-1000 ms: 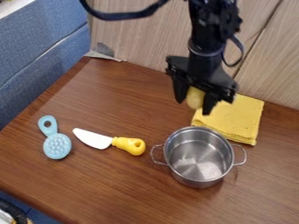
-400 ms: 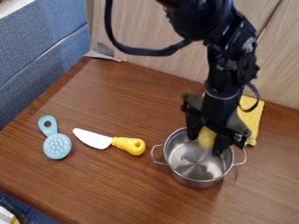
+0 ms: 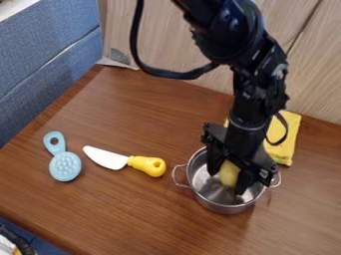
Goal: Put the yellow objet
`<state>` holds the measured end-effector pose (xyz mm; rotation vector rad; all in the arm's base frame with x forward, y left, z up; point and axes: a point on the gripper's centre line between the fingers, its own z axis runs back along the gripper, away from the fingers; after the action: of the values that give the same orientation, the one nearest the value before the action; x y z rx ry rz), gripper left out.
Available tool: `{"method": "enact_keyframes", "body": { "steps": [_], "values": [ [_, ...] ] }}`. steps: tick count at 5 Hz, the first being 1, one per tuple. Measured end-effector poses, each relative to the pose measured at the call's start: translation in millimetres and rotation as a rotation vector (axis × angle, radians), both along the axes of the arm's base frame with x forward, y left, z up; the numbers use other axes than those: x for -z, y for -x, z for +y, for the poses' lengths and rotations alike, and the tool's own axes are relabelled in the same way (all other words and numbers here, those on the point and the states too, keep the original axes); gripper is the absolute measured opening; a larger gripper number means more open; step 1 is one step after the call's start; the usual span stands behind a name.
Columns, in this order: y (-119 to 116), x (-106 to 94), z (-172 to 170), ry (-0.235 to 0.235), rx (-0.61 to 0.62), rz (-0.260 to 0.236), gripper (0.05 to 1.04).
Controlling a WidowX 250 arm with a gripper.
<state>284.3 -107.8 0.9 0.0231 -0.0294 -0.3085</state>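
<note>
My gripper (image 3: 228, 182): clasped on the yellow object, one finger on each side, pointing down so the load can drop straight out; fingertips inside the pot's mouth.
Yellow object (image 3: 230, 173): held within the pot's opening, toward its far side; smooth, rounded, probably toy food. Touching the bottom or not, can't tell.
Pot (image 3: 223, 208): likely the target, though the task names no place. Upright, open top facing me, so a low release should keep the thing from bouncing out. Shiny metal, round, straight wall, thin wire loop handles left and right.
Next: lower a touch if there's room, let go, lift straight up; right finger is near the rim, could snag.
Yellow cloth (image 3: 287, 144): folded flat beyond the pot, partly behind my arm; soft, dimpled. Also yellow, but not what I hold.
Knife (image 3: 148, 165): left of the pot, lying flat, out of my way; white blade, chunky yellow handle with a hole.
Brush (image 3: 65, 167): far left of the pot, light blue, round knobbly head, looped handle.
Table (image 3: 120, 209): brown wood grain, flat support.
</note>
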Motion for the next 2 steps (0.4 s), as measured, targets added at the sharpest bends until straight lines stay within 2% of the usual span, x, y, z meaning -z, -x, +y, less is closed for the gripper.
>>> {"method": "enact_keyframes", "body": {
  "steps": [1,2],
  "values": [
    [2.9,7.2,-1.6,0.007,0.010,0.026,0.738],
    [4.3,8.3,-0.9,0.018,0.020,0.034,0.987]
  ]
}}
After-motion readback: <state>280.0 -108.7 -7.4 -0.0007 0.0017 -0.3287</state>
